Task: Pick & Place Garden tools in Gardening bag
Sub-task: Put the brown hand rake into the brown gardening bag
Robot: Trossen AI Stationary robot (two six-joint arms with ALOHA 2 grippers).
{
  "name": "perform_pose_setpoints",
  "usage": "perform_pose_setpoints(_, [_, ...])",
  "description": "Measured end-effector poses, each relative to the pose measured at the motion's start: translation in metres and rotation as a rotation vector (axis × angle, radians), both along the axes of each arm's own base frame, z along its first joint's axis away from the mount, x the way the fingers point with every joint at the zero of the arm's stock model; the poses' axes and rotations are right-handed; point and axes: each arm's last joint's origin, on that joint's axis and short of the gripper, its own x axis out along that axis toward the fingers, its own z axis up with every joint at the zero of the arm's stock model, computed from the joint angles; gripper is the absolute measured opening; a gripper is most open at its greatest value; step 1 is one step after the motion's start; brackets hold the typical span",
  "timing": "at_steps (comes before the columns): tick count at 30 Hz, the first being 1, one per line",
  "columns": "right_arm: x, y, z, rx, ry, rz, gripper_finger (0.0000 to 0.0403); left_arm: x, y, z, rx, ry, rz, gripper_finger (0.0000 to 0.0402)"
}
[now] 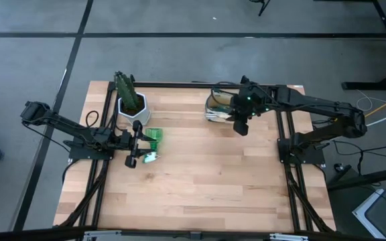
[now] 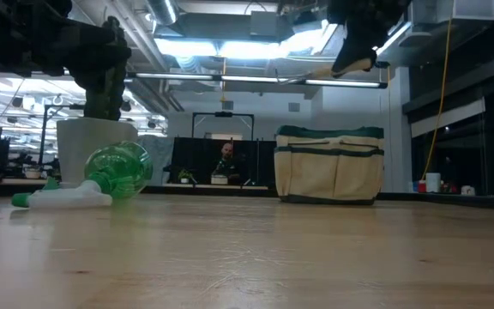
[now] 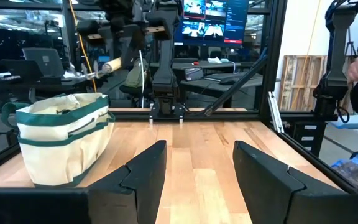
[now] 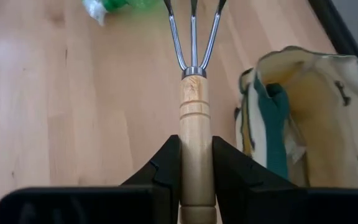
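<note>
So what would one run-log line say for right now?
right gripper: holds rake beside bag | left gripper: open, by green bottle

A white pot (image 1: 132, 108) holding a green cactus (image 1: 126, 88) stands near the wooden tabletop's (image 1: 200, 181) far left corner.

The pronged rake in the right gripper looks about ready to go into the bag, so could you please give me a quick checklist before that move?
1. Right gripper shut on the rake handle: ok.
2. Rake held clear above the table, seen in the low view: ok.
3. Gardening bag upright, mouth open: ok.
4. Rake directly over the bag opening: not ok; it hangs beside the bag.
5. Left gripper open, near the green-and-white item, away from the bag: ok.
6. Free room inside the bag: cannot tell.
</note>
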Motion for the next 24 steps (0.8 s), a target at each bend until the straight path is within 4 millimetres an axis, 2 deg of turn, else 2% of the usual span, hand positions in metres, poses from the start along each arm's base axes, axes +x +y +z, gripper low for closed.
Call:
perform_pose_setpoints(5, [0.0,-0.009,0.002,-0.021,-0.032,-0.018,0.0073,0.0,0.0,0.0,0.0,0.0,0.0,0.0182])
perform_pose_setpoints(11, [0.012,-0.012,0.015,-0.018,-0.224,0.035,0.0073,0.0,0.0,0.0,0.0,0.0,0.0,0.0182])
perform_pose_setpoints(14, [0.011,-0.01,0.014,0.045,-0.225,0.049,0.0067,0.0,0.0,0.0,0.0,0.0,0.0,0.0182])
perform_pose_setpoints(19, [0.01,-0.009,0.013,0.162,-0.204,-0.03,0.0067,0.0,0.0,0.0,0.0,0.0,0.0,0.0182])
perform_pose_setpoints(24, [0.007,-0.008,0.01,0.194,-0.163,-0.057,0.0067,0.0,0.0,0.0,0.0,0.0,0.0,0.0182])
